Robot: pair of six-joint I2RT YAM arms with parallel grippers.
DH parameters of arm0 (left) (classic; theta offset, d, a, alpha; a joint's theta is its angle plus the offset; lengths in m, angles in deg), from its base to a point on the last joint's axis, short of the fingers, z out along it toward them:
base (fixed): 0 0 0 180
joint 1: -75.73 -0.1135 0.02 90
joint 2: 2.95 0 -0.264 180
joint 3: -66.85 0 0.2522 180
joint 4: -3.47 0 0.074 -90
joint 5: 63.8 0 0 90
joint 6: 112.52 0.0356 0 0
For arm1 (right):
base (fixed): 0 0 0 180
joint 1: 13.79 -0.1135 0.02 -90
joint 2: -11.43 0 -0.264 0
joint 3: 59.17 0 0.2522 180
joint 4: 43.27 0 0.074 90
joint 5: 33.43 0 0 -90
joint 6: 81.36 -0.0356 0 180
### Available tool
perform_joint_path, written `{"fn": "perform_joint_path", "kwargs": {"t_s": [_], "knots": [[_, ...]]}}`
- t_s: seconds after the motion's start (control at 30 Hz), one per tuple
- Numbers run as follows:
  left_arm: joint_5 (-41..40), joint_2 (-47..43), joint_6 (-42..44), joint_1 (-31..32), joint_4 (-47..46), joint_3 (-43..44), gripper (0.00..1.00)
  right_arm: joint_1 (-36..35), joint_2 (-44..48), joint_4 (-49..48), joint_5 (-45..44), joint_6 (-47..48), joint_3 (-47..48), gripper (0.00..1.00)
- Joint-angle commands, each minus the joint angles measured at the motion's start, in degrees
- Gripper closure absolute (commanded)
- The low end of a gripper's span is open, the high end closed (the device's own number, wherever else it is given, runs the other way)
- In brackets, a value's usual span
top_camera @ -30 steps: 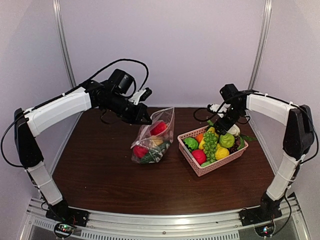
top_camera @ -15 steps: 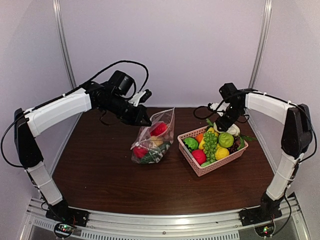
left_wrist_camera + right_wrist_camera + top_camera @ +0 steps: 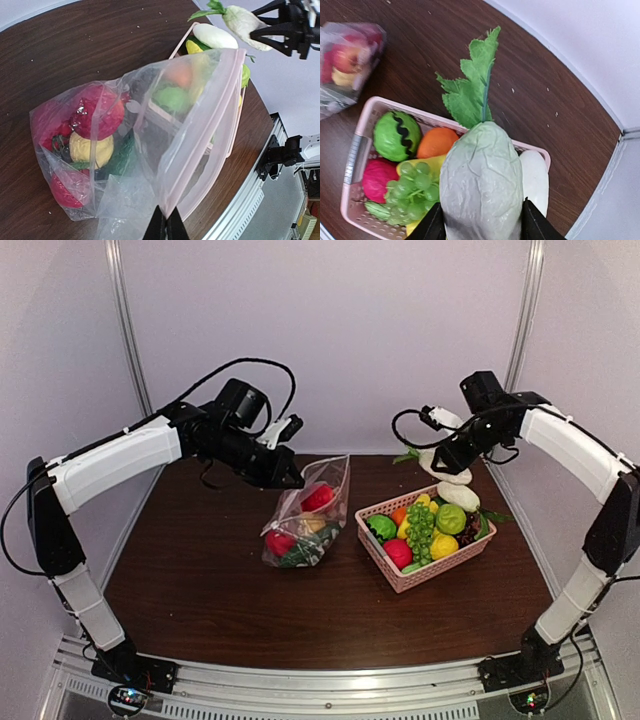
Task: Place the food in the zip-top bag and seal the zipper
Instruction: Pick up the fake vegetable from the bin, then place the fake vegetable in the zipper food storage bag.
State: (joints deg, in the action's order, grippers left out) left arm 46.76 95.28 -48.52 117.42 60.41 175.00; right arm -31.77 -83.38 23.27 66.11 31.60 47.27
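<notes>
The clear zip-top bag [image 3: 308, 515] stands on the table with red, yellow and green toy food inside; it also shows in the left wrist view [image 3: 150, 150]. My left gripper [image 3: 292, 478] is shut on the bag's mouth edge, pinching the pale pink zipper strip [image 3: 200, 135], and holds the mouth up. My right gripper [image 3: 445, 453] is shut on a white radish [image 3: 442, 466] with green leaves [image 3: 470, 90] and holds it in the air above the back of the pink basket [image 3: 428, 575]. The radish fills the right wrist view [image 3: 480, 185].
The pink lattice basket [image 3: 355, 150] at right holds a green melon-like piece [image 3: 395, 135], an orange [image 3: 437, 142], green grapes [image 3: 420, 525], a red piece [image 3: 398, 552], yellow pieces and a white oblong piece [image 3: 535, 180]. Booth walls stand close behind.
My right gripper has lifted the white radish up out of the basket and raised it back and higher. My left gripper still holds the bag's mouth in the same place.
</notes>
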Motion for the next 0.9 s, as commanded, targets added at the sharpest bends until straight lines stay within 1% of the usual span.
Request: {"fn": "perform_joint_path", "kwargs": {"t_s": [0.0, 0.13, 0.2, 0.27, 0.37, 0.43, 0.47, 0.6, 0.67, 0.87], "knots": [[0.9, -0.4, -2.2, 0.1, -4.3, -0.5, 1.0, -1.3, 6.1, 1.1, 17.9, 0.6, 3.2, 0.56], [1.6, -0.3, -3.7, 0.1, -6.5, -0.2, 1.0, -4.6, 7.8, 0.9, 27.6, -0.2, 6.3, 0.56], [2.0, -0.3, -4.7, 0.1, -7.8, -0.2, 1.0, -7.0, 7.5, 1.8, 30.9, 0.1, 8.4, 0.55], [2.4, -0.4, -5.7, 0.1, -9.3, -0.4, 1.0, -9.8, 7.2, 1.9, 32.5, 0.4, 9.9, 0.55], [3.9, -0.4, -7.0, 0.2, -11.3, -0.7, 1.0, -13.9, 7.1, -1.1, 33.6, 0.2, 10.6, 0.55], [4.7, -0.3, -7.3, 0.2, -11.7, -0.4, 1.0, -16.2, 6.4, -3.3, 32.7, -0.4, 11.1, 0.54], [4.6, -0.4, -7.4, 0.2, -11.6, -0.1, 1.0, -17.4, 5.2, -2.6, 30.4, -0.3, 12.7, 0.54], [4.2, -1.6, -8.2, 0.2, -11.7, 0.0, 1.0, -20.5, -3.9, 7.0, 27.4, 1.2, 21.4, 0.57], [4.2, -2.6, -8.5, 0.2, -12.1, -0.4, 1.0, -21.3, -6.6, 8.8, 25.9, 0.6, 21.9, 0.58], [4.2, -6.1, -10.1, 0.2, -17.2, -4.1, 1.0, -23.4, -8.4, 10.5, 22.1, -0.6, 20.6, 0.58]]}}
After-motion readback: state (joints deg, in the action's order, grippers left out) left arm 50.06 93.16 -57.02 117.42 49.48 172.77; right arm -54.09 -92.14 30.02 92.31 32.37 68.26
